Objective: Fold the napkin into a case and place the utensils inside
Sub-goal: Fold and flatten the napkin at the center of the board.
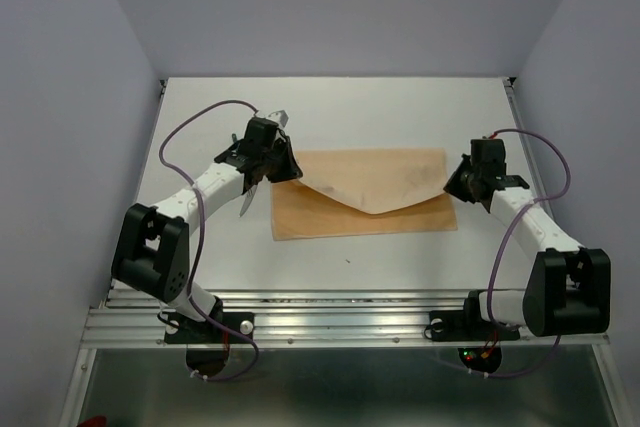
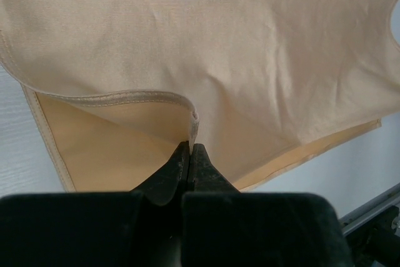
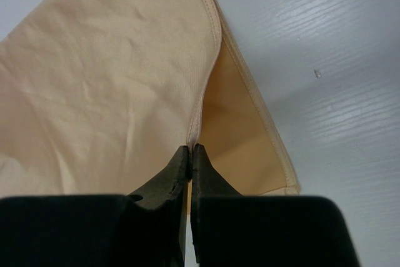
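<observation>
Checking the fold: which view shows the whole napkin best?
Top external: the whole napkin shows there, its upper layer sagging between two held corners. Left wrist shows much of the napkin but not all of it; right wrist only the corner in the right gripper.

Peach napkin (image 1: 365, 197) on white table (image 1: 330, 107)

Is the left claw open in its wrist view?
No: the left claw is shut, its tips pressed together on the hemmed edge of the napkin.

White table (image 1: 330, 107), lavender walls (image 1: 340, 7), alu rail (image 1: 340, 325) at near edge.
</observation>
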`<control>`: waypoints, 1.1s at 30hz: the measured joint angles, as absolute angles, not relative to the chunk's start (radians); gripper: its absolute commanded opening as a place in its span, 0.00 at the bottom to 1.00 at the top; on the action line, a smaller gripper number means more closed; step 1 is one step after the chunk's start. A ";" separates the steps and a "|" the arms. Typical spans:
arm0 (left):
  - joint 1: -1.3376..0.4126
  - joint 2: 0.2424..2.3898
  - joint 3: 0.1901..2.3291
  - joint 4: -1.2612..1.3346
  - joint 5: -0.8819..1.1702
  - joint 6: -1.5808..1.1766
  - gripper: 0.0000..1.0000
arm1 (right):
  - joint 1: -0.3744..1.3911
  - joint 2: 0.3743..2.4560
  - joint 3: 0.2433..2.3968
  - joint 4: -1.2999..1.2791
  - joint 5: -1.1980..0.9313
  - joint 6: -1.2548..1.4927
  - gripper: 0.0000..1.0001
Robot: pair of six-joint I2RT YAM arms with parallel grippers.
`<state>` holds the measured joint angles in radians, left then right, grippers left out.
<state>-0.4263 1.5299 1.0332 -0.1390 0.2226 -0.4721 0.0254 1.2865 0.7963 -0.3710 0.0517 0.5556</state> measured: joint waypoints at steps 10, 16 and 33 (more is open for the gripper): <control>-0.435 1.502 1.033 -0.189 0.159 -0.453 0.00 | 0.025 1.264 0.798 -0.396 0.048 0.542 0.01; -0.438 1.481 1.034 -0.230 0.136 -0.453 0.00 | 0.025 1.242 0.825 -0.420 0.054 0.542 0.01; -0.474 1.336 0.832 -0.114 0.193 -0.508 0.00 | 0.025 1.196 0.779 -0.451 0.084 0.535 0.01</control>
<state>-0.4736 1.3361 0.8322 -0.1143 0.1932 -0.5083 0.0254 1.1961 0.7788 -0.4515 0.0837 0.5346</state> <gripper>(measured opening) 0.033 0.039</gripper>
